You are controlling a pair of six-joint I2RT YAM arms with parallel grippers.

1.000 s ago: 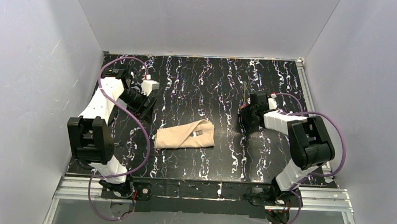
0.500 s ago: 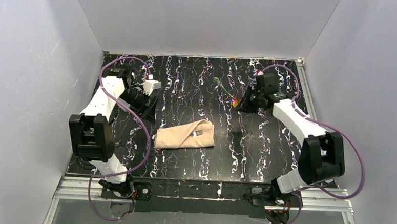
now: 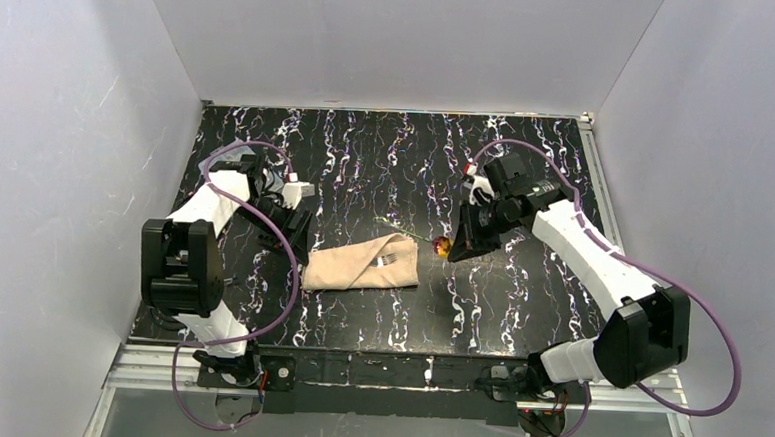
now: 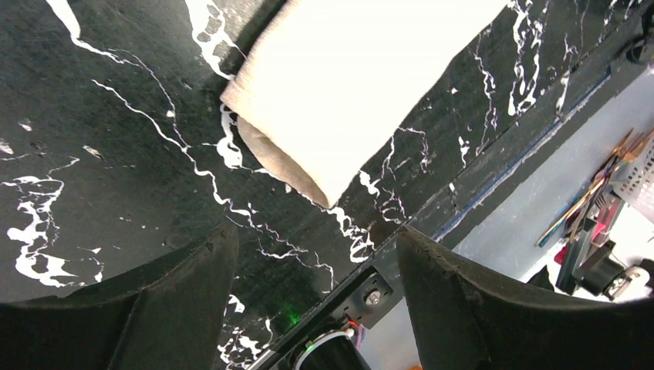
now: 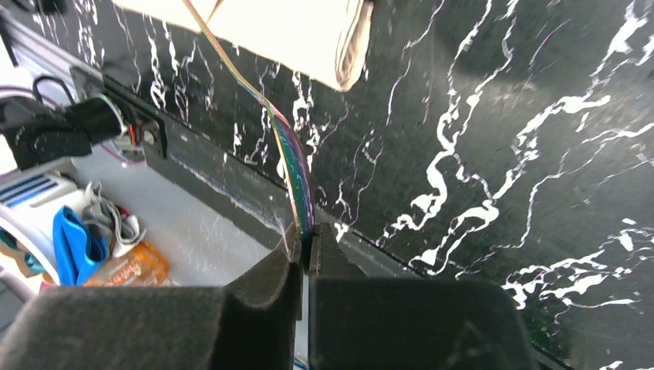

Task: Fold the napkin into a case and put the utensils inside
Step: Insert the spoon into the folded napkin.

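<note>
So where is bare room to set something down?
Bare: the far strip of the table behind the case, and the near strip between case and front rail. Crowded: the case's ends, left gripper at one, right gripper holding the spoon at the other.

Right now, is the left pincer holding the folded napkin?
No: the left pincer stands open over the table, and the folded napkin lies beyond it, untouched.

The case (image 3: pixel 356 267) lies mid-table (image 3: pixel 367 157), fork (image 3: pixel 386 262) inside, spoon (image 3: pixel 442 246) just right.
</note>
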